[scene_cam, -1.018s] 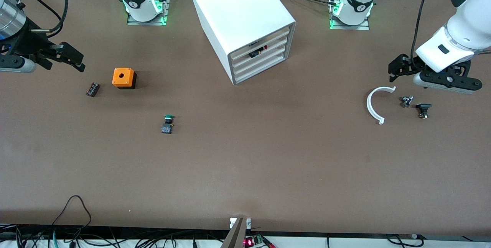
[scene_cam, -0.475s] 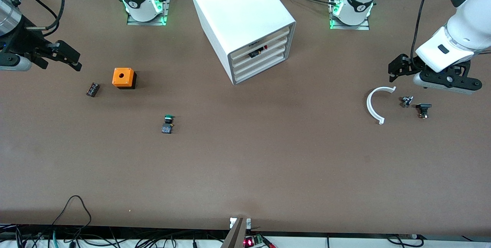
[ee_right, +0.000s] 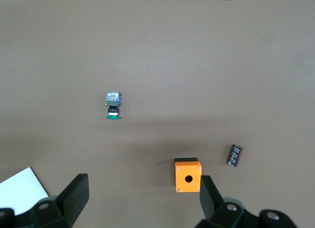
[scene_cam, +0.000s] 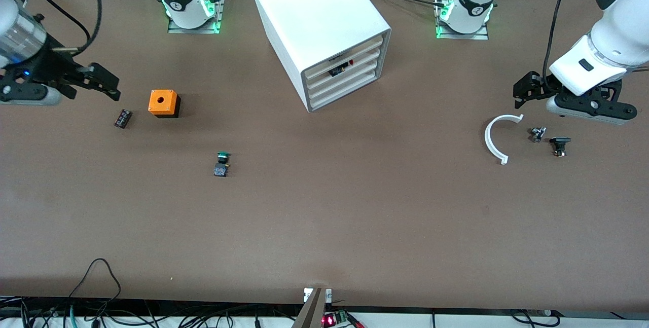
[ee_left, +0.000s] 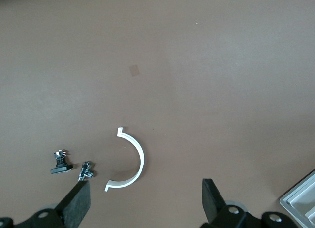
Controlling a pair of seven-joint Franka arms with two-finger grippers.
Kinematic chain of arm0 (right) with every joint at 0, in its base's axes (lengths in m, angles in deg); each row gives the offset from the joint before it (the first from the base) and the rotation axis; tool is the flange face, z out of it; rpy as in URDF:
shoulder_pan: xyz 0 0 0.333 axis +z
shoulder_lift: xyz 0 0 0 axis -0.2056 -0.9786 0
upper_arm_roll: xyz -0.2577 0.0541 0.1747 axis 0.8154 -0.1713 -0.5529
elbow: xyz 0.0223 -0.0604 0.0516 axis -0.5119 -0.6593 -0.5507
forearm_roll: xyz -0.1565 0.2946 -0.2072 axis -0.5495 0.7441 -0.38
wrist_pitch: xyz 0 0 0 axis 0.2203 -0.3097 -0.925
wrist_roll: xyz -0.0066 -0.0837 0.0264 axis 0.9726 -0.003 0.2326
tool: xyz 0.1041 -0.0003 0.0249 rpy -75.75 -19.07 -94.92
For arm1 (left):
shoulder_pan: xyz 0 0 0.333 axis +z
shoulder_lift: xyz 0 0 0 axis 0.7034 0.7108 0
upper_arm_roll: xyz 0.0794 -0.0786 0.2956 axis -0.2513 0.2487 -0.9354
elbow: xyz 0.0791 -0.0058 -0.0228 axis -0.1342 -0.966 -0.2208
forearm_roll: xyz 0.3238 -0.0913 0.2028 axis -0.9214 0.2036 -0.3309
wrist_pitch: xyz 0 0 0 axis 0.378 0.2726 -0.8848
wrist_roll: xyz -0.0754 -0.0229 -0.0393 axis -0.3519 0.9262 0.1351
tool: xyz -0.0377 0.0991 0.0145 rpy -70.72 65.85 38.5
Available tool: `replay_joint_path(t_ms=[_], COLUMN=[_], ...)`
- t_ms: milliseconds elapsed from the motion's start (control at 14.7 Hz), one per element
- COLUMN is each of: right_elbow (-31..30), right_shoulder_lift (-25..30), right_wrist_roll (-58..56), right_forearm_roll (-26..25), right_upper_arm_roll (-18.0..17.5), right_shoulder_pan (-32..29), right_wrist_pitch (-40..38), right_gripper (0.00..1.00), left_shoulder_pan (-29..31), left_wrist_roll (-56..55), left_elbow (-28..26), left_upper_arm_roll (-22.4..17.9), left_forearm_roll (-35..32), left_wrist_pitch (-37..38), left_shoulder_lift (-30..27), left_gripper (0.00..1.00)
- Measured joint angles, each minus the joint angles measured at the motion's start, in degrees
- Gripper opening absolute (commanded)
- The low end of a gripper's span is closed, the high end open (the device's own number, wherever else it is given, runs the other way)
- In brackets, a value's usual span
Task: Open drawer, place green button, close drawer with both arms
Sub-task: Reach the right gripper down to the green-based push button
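Note:
The white cabinet (scene_cam: pixel 324 24) stands between the two arm bases, and its third drawer front (scene_cam: pixel 343 83) is shut. The button (scene_cam: pixel 221 163), with a green cap and a blue base, lies on its side on the table, nearer to the front camera than the cabinet. It also shows in the right wrist view (ee_right: pixel 113 106). My right gripper (scene_cam: pixel 111 89) is open and empty over the table beside the orange cube; its jaws stand wide apart in its wrist view (ee_right: pixel 142 198). My left gripper (scene_cam: pixel 518 96) is open and empty above the white half ring, and shows in its wrist view (ee_left: pixel 145 201).
An orange cube with a hole (scene_cam: pixel 163 102) and a small black part (scene_cam: pixel 122 118) lie toward the right arm's end. A white half ring (scene_cam: pixel 493 140), a small metal part (scene_cam: pixel 537 134) and a black capped part (scene_cam: pixel 559 145) lie toward the left arm's end.
My right gripper has shifted a little toward the orange cube. The left arm, the button and the drawers have not moved.

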Motion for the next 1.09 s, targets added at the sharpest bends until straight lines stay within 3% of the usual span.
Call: replay_joint_path(t_ms=[271,814,1086], right_elbow=[-0.02,-0.25,-0.51], right_shoulder_lift=[-4.8,-16.05,-22.18], right_wrist_roll=[0.0,5.58,6.63], right_forearm_roll=[-0.01,-0.04,-0.06], right_upper_arm_roll=[-0.09,-0.17,-0.13], right_shoulder_pan=[2.62,8.38,8.9], right_wrist_pitch=[0.8,11.22,17.94], right_gripper=[1.0,1.0,1.0], left_shoulder_pan=[0.0,-0.18,-0.79], left_wrist_roll=[0.0,0.0,0.03], left_elbow=[0.0,0.0,-0.11], left_upper_arm_roll=[0.0,0.19,1.07], left_forearm_roll=[0.0,1.12,3.79], left_wrist_pitch=[0.54,1.31,7.73], left_shoulder_lift=[0.0,0.0,0.26], left_gripper=[1.0,1.0,1.0])
